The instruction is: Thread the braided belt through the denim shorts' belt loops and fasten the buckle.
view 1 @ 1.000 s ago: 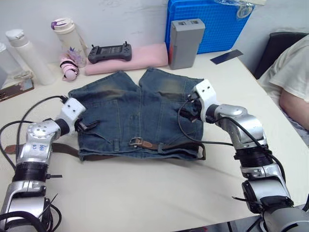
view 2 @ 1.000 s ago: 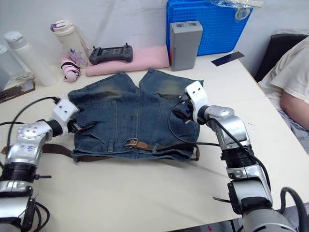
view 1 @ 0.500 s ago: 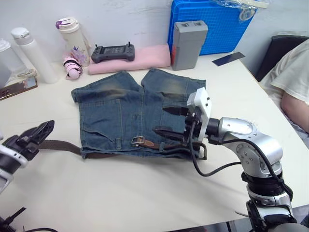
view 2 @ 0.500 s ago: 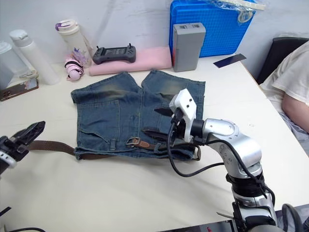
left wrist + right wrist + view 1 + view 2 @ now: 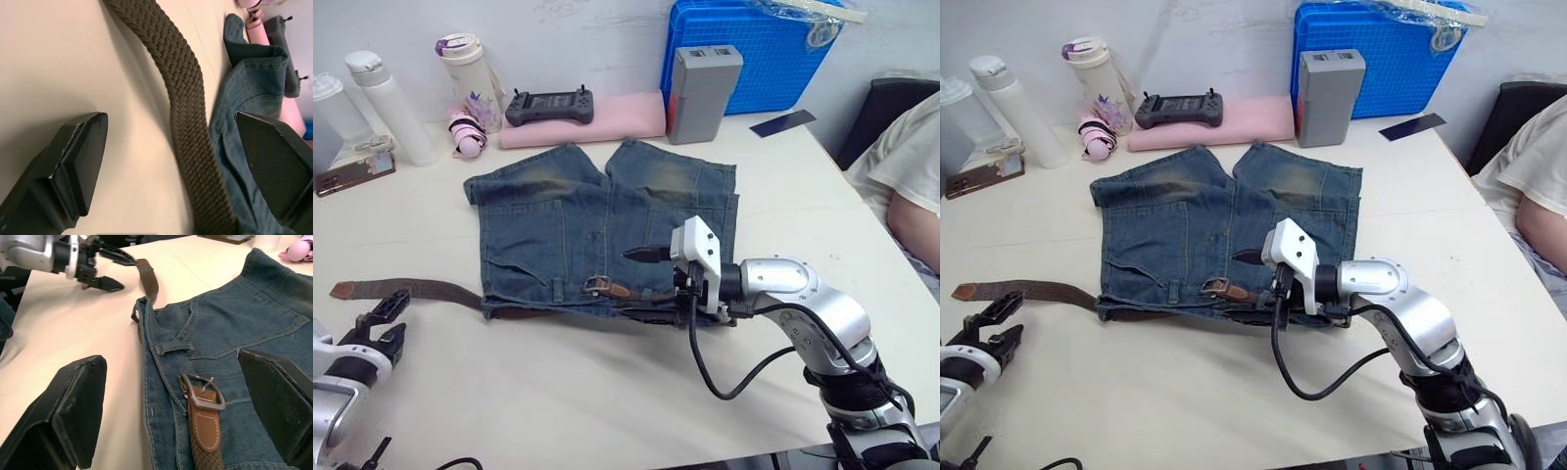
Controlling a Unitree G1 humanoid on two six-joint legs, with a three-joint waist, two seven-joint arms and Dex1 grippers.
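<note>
The denim shorts [image 5: 597,220] lie flat mid-table, waistband toward me. The braided belt [image 5: 431,291] runs along the waistband, and its brown tip [image 5: 345,289] trails left on the table. The silver buckle [image 5: 203,394] rests on the waistband beside a belt loop [image 5: 173,346]. My right gripper [image 5: 644,281] hovers open over the waistband, just right of the buckle. My left gripper [image 5: 389,323] is open near the table's front left, just short of the belt's loose stretch [image 5: 186,112], which lies ahead of its fingers [image 5: 78,156].
At the back stand a blue crate [image 5: 754,49], a grey box [image 5: 702,93], a pink pad with a black controller [image 5: 548,103] and bottles [image 5: 391,108]. A person [image 5: 911,186] sits at the right edge.
My left gripper left the shorts' left edge and dropped to the front left by the belt's tail. My right gripper swung from the shorts' right side to the waistband near the buckle.
</note>
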